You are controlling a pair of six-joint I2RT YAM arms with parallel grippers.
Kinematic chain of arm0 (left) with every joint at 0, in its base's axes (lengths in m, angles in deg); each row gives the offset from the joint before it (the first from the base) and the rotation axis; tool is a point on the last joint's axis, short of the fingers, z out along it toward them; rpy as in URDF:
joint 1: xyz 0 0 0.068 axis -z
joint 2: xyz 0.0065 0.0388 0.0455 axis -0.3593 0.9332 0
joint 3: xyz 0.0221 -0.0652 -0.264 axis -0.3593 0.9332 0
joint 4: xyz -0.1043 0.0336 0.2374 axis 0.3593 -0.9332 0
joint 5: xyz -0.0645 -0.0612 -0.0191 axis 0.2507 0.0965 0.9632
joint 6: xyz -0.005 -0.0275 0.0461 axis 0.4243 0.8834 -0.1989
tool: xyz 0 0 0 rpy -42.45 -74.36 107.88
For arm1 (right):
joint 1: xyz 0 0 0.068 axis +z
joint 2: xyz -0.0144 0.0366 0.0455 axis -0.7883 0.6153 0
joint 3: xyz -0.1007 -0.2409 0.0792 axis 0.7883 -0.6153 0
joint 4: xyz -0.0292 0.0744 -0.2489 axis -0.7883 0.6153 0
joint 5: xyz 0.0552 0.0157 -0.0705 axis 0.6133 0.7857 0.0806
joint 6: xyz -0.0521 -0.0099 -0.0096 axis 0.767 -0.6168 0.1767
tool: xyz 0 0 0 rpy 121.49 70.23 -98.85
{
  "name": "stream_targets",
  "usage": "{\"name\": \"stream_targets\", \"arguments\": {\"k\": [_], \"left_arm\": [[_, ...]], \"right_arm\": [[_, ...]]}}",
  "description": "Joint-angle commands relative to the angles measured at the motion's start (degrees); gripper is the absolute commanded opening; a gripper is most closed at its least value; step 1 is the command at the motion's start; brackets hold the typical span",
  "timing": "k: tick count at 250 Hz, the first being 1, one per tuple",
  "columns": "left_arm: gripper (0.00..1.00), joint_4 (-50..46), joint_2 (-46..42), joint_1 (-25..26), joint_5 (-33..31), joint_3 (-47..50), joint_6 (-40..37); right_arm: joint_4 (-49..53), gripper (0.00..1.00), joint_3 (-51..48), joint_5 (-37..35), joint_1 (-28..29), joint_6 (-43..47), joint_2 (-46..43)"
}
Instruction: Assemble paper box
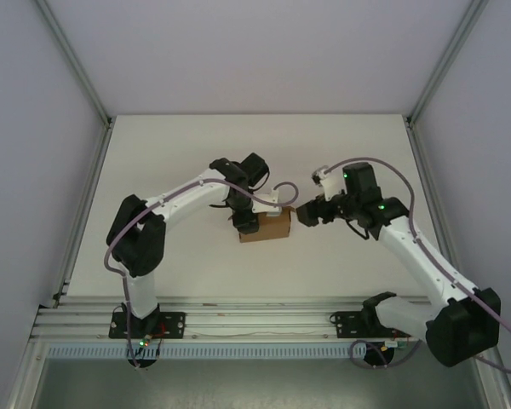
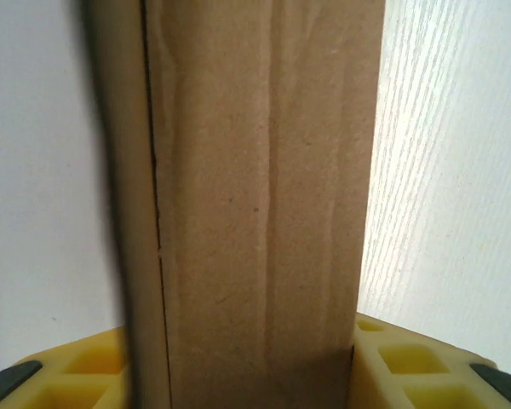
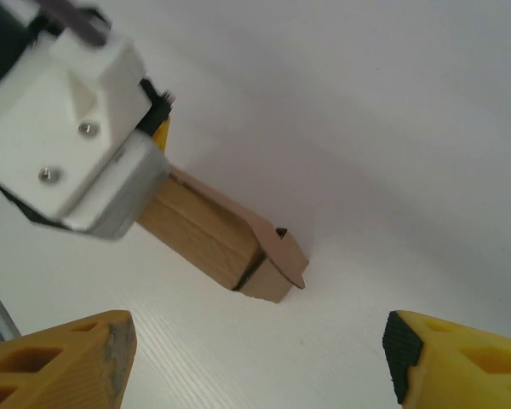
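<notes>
The paper box [image 1: 268, 227] is a small brown carton lying on the white table near its middle. My left gripper [image 1: 245, 221] comes down on the box's left part and is shut on it. In the left wrist view the cardboard [image 2: 255, 213] stands between the two yellow fingers [image 2: 409, 362], touching both. My right gripper [image 1: 307, 215] hovers just off the box's right end, open, with nothing between its fingers. In the right wrist view the box [image 3: 206, 228] lies ahead of the right gripper [image 3: 260, 362], and its rounded end flap [image 3: 279, 260] sticks out loosely.
The white tabletop [image 1: 341, 153] is bounded by white walls with aluminium posts at the back and sides. A metal rail [image 1: 255, 319] with both arm bases runs along the near edge. The left wrist's white housing [image 3: 77, 145] sits over the box's far end.
</notes>
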Motion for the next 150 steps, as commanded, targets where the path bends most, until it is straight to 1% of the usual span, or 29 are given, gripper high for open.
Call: {"name": "stream_targets", "arguments": {"k": [1,11,23,39,57,88,99,133,145,150], "left_arm": [[0.46,-3.6,0.7,-0.5,2.1,-1.2,-0.2],[0.46,-3.2,0.7,-0.5,2.3,-1.0,-0.2],[0.44,-2.6,0.5,-0.5,2.5,-0.8,-0.1],[0.43,-2.1,0.4,-0.5,3.2,-0.8,-0.3],[0.43,-2.1,0.6,-0.5,3.6,-1.1,-0.3],[0.43,-2.2,1.1,-0.5,3.5,-1.7,-0.1],[0.43,-2.3,1.1,-0.5,3.5,-1.6,-0.1],[0.43,-1.7,0.7,-0.5,3.6,-1.0,-0.3],[0.43,-1.6,0.7,-0.5,3.8,-0.9,-0.2],[0.43,-1.6,0.8,-0.5,3.8,-1.1,-0.2]], "right_arm": [[0.6,0.73,2.3,-1.4,0.8,5.6,2.1],[-0.3,0.71,2.6,-2.4,1.2,5.8,2.9],[-0.9,0.66,2.9,-2.9,1.6,6.5,3.6],[-0.8,0.66,3.6,-2.2,1.7,7.9,5.0],[1.9,0.66,5.1,0.2,1.9,10.7,7.4],[3.4,0.66,7.5,-0.2,2.3,12.0,11.1],[3.7,0.63,8.0,-0.6,2.3,12.3,11.9],[5.9,0.61,8.9,0.6,2.4,14.3,14.0],[5.8,0.6,9.1,0.1,2.5,14.2,14.9],[5.7,0.59,9.2,-0.1,2.4,14.2,15.3]]}}
